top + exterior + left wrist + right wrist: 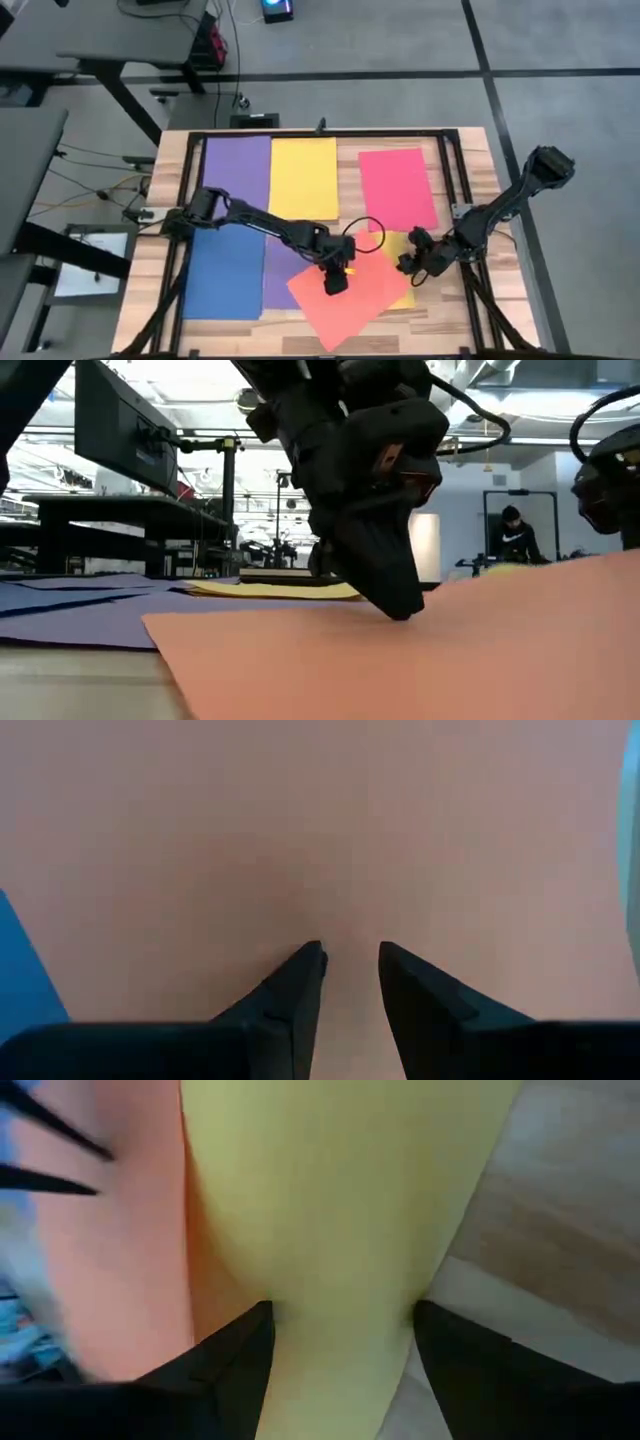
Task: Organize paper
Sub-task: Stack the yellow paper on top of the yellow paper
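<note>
Near the bench's front edge, the left pincer (335,283) presses its narrowly parted tips, gripping nothing, onto the skewed orange-coral sheet (345,297). Beside it the right pincer (412,266) stands wide open astride a yellow sheet (340,1210) partly under the orange one. Purple (238,170), yellow (303,177) and red-pink sheets (396,187) line the far edge; blue (225,275) lies front-left.

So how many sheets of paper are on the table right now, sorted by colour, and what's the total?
Purple flat paper sheets: 2 (one partly covered)
Yellow flat paper sheets: 2 (one mostly under the orange-coral sheet)
Blue flat paper sheet: 1
Red-pink flat paper sheet: 1
Orange-coral flat paper sheet: 1
Total: 7
</note>
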### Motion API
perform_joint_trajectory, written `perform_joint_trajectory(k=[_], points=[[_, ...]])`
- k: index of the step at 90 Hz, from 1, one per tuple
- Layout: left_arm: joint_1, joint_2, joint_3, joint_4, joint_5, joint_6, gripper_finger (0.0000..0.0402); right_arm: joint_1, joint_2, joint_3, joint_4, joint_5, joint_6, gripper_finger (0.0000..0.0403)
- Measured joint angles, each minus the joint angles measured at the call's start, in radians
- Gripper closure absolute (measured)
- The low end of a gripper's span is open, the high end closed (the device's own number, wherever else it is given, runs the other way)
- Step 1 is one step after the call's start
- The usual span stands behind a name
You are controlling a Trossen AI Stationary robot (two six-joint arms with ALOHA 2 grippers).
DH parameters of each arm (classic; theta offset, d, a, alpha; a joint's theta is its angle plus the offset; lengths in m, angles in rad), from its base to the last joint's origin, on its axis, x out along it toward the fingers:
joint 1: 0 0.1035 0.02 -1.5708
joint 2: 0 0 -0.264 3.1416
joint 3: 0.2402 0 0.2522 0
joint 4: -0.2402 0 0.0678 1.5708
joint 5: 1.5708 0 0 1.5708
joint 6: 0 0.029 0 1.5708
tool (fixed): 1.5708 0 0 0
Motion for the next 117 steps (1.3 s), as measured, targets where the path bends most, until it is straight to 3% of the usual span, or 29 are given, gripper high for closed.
perform_joint_trajectory(k=[11,21,37,53,66,87,108,117], points=[[0.000,0.000,-0.001,0.000,0.001,0.005,0.0311,0.036,-0.042,0.005,0.045,0.100,-0.062,0.0176],[0.000,0.000,-0.001,0.000,0.003,0.024,0.0311,0.058,-0.035,0.008,0.009,0.121,-0.064,0.0176],[0.000,0.001,-0.001,-0.003,0.015,0.026,0.0311,0.085,-0.021,0.007,-0.172,0.051,0.147,0.0176],[0.001,0.001,-0.002,0.000,0.018,0.022,0.0311,0.115,-0.070,0.026,-0.279,-0.160,0.254,0.0176],[0.002,0.002,-0.002,0.008,0.019,0.022,0.0311,0.150,-0.036,0.040,-0.330,-0.167,0.320,0.0176],[0.005,0.003,-0.003,0.022,0.021,0.021,0.0311,0.125,0.111,0.019,-0.127,-0.146,0.309,0.0176],[0.005,0.003,-0.003,0.030,0.021,0.021,0.0311,0.059,0.132,0.012,-0.051,-0.141,0.267,0.0176],[0.005,0.003,-0.003,0.035,0.020,0.021,0.0311,0.061,0.135,0.006,-0.013,-0.047,0.230,0.0176]])
